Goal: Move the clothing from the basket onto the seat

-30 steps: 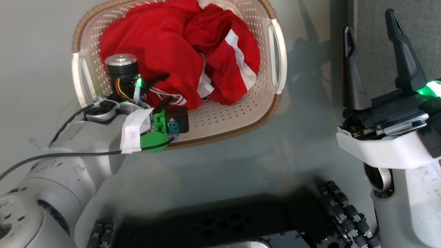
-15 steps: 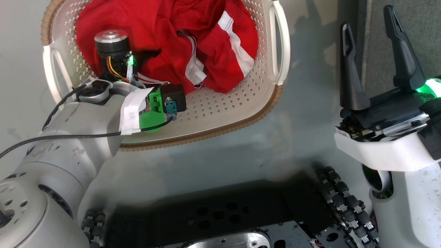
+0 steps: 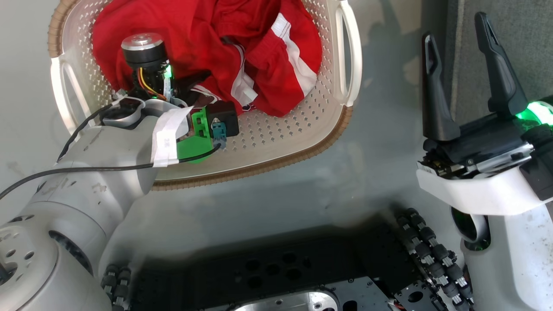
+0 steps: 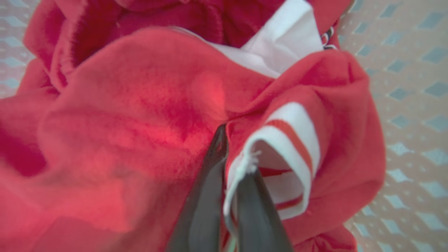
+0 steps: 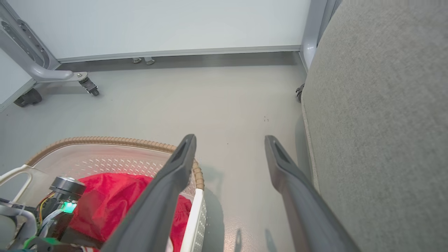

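Red knit with a white-striped hem sits nipped between the closed fingers (image 4: 206,196) of the left gripper (image 4: 229,154), in the clothing (image 3: 207,39) heaped in the basket (image 3: 276,142), near left. It looks soft, light and floppy, so a bunched fold should hold best. The right gripper (image 5: 229,140) gapes empty beside the seat (image 5: 385,105).

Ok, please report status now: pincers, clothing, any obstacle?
Left pincer shut on clothing, inside basket. Right pincer open, beside seat. No obstacle seen.

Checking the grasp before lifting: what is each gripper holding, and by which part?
The left gripper is shut on the clothing, pinching a red fold beside the white-striped hem. The right gripper is open, holding nothing.
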Robot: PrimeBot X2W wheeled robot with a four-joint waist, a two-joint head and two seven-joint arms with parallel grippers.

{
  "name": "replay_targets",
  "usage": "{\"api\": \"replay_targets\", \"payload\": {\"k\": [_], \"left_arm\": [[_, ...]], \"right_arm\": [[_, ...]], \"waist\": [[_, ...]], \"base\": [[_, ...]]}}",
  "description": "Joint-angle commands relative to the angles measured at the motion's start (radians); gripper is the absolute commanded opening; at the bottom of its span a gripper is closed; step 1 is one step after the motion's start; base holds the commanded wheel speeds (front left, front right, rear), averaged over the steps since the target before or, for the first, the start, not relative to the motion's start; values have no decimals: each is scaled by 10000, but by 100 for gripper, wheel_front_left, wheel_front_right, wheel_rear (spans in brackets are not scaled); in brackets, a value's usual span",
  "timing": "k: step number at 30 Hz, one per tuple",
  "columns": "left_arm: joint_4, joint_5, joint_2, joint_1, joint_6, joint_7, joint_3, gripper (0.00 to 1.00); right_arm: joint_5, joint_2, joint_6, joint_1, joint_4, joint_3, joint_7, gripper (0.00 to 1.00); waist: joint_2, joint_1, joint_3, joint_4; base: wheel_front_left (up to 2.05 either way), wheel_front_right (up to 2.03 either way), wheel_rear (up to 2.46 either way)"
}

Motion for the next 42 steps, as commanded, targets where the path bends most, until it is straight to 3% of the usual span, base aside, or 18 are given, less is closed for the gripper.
{"api": "replay_targets", "payload": {"k": [1, 8, 16, 25, 34, 42], "left_arm": [[-51, -140, 95, -24, 65, 8, 1, 0], [-696, -739, 138, 678, 206, 8, 228, 0], [-1954, -1793, 378, 2155, 661, 8, 767, 0], [-3823, -3532, 540, 4345, 1477, 6, 2387, 0], [-5839, -4115, 685, 6740, 2399, 3, 3833, 0], [-7572, -4076, 889, 8405, 2846, 2, 4983, 0]], "right_arm": [[91, -25, -3, -182, 33, 16, -49, 100], [306, -25, -3, -274, 324, 71, -49, 100], [365, -27, -3, 170, 788, 218, -49, 100], [230, -28, -3, 1242, 1535, 500, -49, 100], [105, -31, -3, 3017, 2446, 869, -49, 100], [280, -33, -3, 4052, 2978, 1161, -49, 100]], "waist": [[0, 0, -49, -27], [0, 0, -1008, -57], [0, 0, -3112, -7], [0, 0, -6270, 223], [0, 0, -9520, 455], [0, 0, -11205, 361]], "base": [[0, 0, 0], [0, 0, 0], [0, 0, 0], [0, 0, 0], [0, 0, 0], [0, 0, 0]]}}
